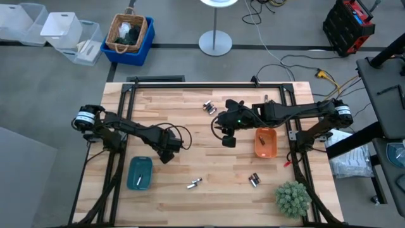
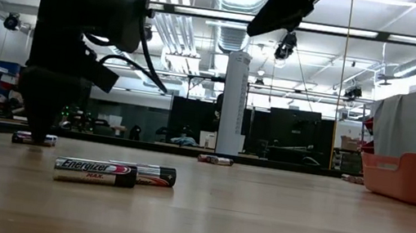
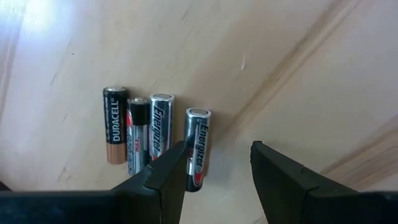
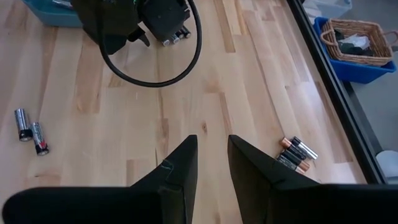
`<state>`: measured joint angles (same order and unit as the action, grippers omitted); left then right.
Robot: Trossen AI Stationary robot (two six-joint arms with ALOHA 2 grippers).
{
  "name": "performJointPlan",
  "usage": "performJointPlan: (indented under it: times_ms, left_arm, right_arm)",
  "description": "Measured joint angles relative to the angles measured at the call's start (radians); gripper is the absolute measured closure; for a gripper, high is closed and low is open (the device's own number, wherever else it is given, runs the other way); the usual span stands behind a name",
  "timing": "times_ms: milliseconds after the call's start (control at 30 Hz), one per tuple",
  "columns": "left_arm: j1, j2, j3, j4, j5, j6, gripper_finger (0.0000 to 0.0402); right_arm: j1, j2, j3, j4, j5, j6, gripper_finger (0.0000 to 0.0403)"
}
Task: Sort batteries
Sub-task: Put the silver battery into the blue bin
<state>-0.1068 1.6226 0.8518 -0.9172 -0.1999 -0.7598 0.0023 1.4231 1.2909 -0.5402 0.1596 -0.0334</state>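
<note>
At the near left, the teal tray [image 1: 140,174] holds at least one battery. The left gripper [image 3: 214,168] hovers beside it over four batteries [image 3: 155,135], jaws spread, nothing gripped. Loose batteries lie near centre [image 1: 194,184], far centre [image 1: 209,108] and near right [image 1: 254,180]. The right gripper [image 4: 211,158], slightly open and empty, hangs by the orange tray [image 1: 266,142]. Most sorting remains, I judge.
</note>
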Motion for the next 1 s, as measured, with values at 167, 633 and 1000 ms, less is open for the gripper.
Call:
performJointPlan:
  times_ms: [167, 633, 1000]
  left_arm:
    - [0.005, 0.0, -0.005, 0.023, 0.0, 0.02, 0.0245]
    - [0.013, -0.001, -0.021, 0.046, 0.027, 0.049, 0.0246]
    - [0.013, -0.002, -0.024, 0.06, 0.036, 0.071, 0.0247]
  right_arm:
    - [0.0, 0.0, -0.004, -0.001, 0.0, 0.0, 0.0321]
    - [0.0, 0.0, -0.005, -0.001, 0.0, 0.0, 0.0321]
    - [0.0, 0.0, -0.005, -0.001, 0.0, 0.0, 0.0321]
